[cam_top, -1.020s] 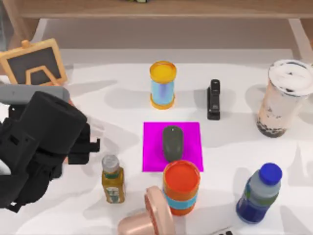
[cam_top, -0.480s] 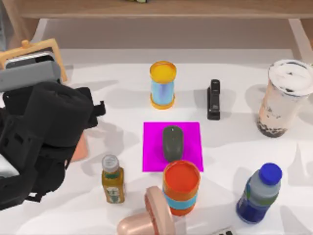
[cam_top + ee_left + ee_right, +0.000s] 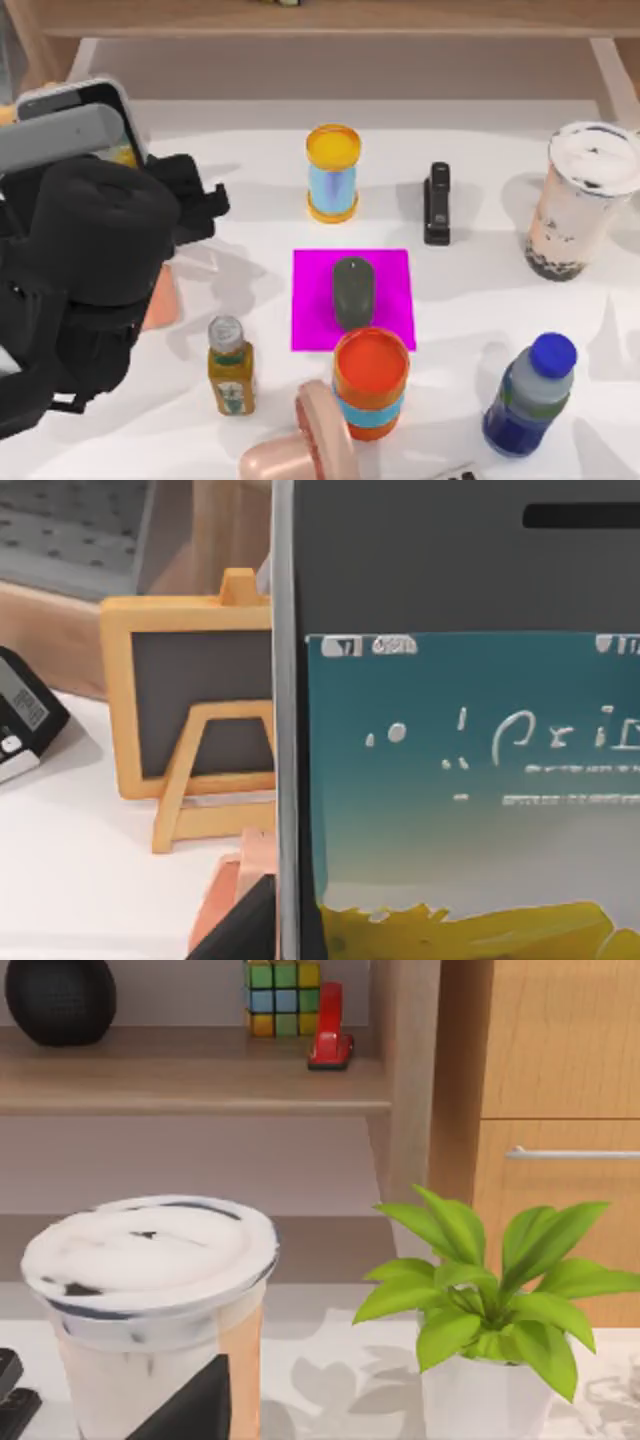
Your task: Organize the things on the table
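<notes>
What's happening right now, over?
Left gripper at the table's left, gripping the smartphone, lifted near the little chalkboard easel. Mouse sits on the magenta pad. Milk-tea cup untouched at right. Nothing blocking.

No word, brand or number can be read with certainty. The smartphone [image 3: 470,780] screen carries a row of white marks across its teal field and small status signs along its top edge, none legible. The small black device [image 3: 22,712] beside the chalkboard stand [image 3: 190,705] bears a pale label with unreadable print
</notes>
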You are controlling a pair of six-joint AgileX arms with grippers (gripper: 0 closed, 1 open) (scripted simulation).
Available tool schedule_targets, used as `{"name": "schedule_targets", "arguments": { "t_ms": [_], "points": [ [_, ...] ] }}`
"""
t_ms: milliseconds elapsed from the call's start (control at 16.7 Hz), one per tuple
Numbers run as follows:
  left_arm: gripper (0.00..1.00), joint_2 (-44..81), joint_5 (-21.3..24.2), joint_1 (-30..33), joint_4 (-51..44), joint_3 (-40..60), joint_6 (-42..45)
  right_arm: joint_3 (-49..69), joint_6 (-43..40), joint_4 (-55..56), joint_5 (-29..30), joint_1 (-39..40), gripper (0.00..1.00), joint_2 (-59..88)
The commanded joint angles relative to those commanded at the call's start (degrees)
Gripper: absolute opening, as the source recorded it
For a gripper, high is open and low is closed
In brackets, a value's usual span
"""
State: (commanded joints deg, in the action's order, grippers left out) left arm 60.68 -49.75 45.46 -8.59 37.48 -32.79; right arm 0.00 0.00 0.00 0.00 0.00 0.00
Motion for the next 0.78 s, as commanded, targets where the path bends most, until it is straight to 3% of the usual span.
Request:
{"name": "schedule_targets", "arguments": {
  "t_ms": [180, 540, 780],
  "points": [
    [0.00, 0.61, 1.82, -1.03, 4.86, 0.23, 1.74, 0.00, 0.00, 0.00, 0.00, 0.00, 1.00, 0.00],
    [0.00, 11.10, 6.61, -11.19, 11.09, -2.61, 7.18, 0.00, 0.00, 0.00, 0.00, 0.00, 1.00, 0.00],
    [0.00, 12.18, 7.29, -12.10, 11.92, -2.48, 7.67, 0.00, 0.00, 0.00, 0.00, 0.00, 1.00, 0.00]
  ]
}}
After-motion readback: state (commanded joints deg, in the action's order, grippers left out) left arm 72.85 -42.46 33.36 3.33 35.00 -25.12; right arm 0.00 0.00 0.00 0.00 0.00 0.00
